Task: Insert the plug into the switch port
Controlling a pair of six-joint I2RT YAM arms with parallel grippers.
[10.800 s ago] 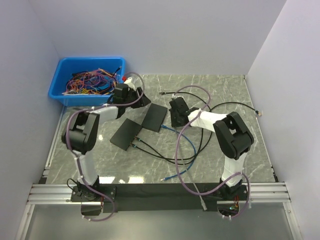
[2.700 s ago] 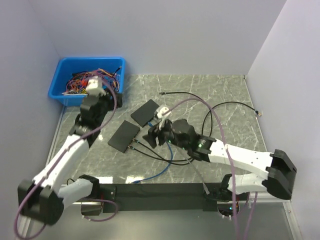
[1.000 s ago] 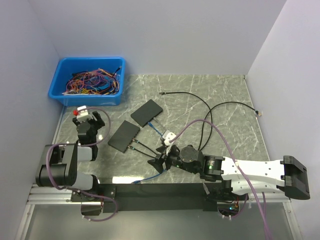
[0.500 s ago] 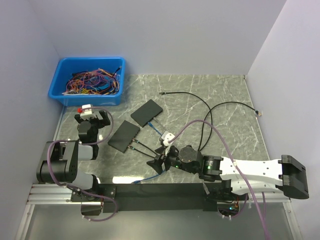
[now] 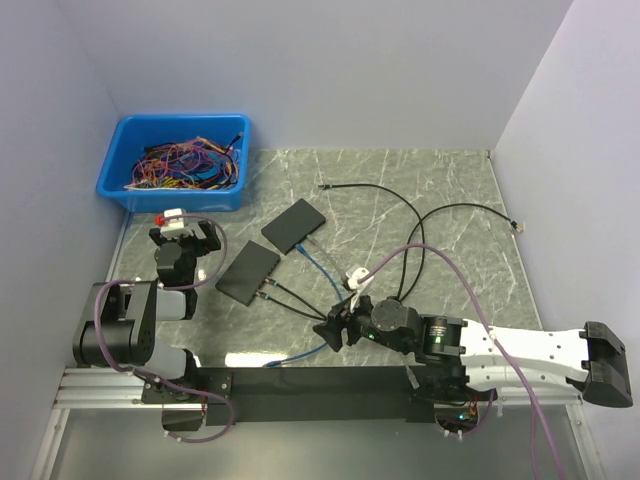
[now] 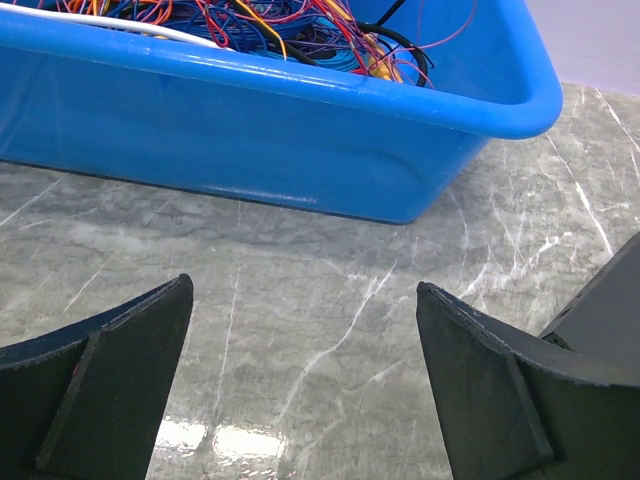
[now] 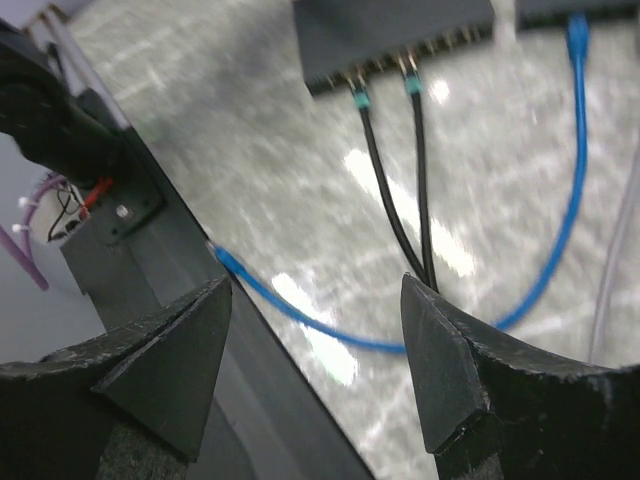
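Observation:
Two flat black switches lie left of centre: the near switch [image 5: 250, 272] [image 7: 390, 35] with two black cables [image 7: 385, 190] plugged into its ports, and the far switch [image 5: 295, 225]. A blue cable [image 5: 320, 268] [image 7: 340, 330] runs from beside the far switch towards the front edge. Its near plug [image 5: 268, 364] [image 7: 226, 263] lies loose by the black front rail. The other blue plug [image 7: 577, 30] is at the far switch; whether it is inserted I cannot tell. My right gripper [image 5: 332, 330] [image 7: 315, 285] hangs open over the blue cable, holding nothing. My left gripper [image 5: 182, 240] [image 6: 302, 290] is open and holds nothing, facing the bin.
A blue bin [image 5: 180, 160] [image 6: 300, 150] full of coloured wires stands at the back left. More black cables [image 5: 400, 205] loop over the right half of the marble table. The black front rail [image 7: 150, 240] is a little nearer the front edge than my right fingers.
My left gripper has opened wider and stays by the bin. My right gripper has shifted nearer the front edge, still open.

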